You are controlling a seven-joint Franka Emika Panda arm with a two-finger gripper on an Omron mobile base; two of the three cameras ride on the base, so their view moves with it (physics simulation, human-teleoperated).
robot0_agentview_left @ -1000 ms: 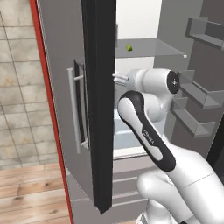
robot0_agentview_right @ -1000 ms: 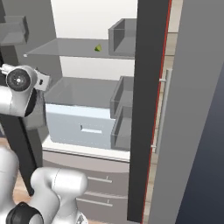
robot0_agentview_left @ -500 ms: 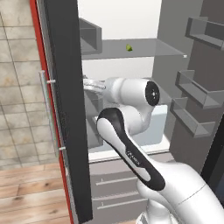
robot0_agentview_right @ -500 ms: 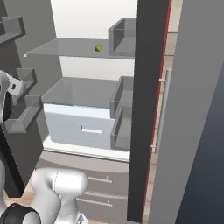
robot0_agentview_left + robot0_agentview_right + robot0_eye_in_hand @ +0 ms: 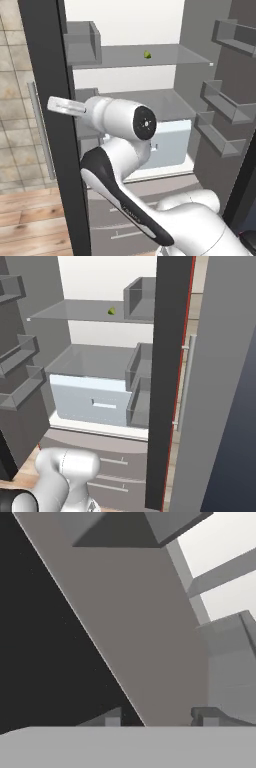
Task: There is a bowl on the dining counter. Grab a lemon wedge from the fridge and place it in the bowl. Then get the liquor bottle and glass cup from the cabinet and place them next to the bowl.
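Note:
The fridge (image 5: pixel 192 95) stands with both doors swung open. A tiny yellow-green lemon wedge (image 5: pixel 147 54) (image 5: pixel 112 311) lies on the upper glass shelf, toward the back. My gripper (image 5: pixel 54 104) reaches out to the left, well below and to the left of the wedge, against the dark edge of the left door (image 5: pixel 47 160). In the hand view my gripper (image 5: pixel 159 718) is open: its fingertips (image 5: pixel 113 717) stand apart with the door's grey inner face and dark edge behind them, nothing held. The bowl, dining counter, liquor bottle, glass cup and cabinet are out of view.
A pale crisper drawer (image 5: pixel 172 145) (image 5: pixel 92 401) sits under the lower shelf. Grey door bins (image 5: pixel 222 107) line the right door, whose dark edge (image 5: pixel 167 386) stands close on the right. Freezer drawers (image 5: pixel 115 466) lie below. Tiled wall and wooden floor (image 5: pixel 30 225) lie left.
The left fridge door has swung further open to the left, and the arm's hand has followed it leftward. More of the shelves now shows; the lemon wedge has not moved.

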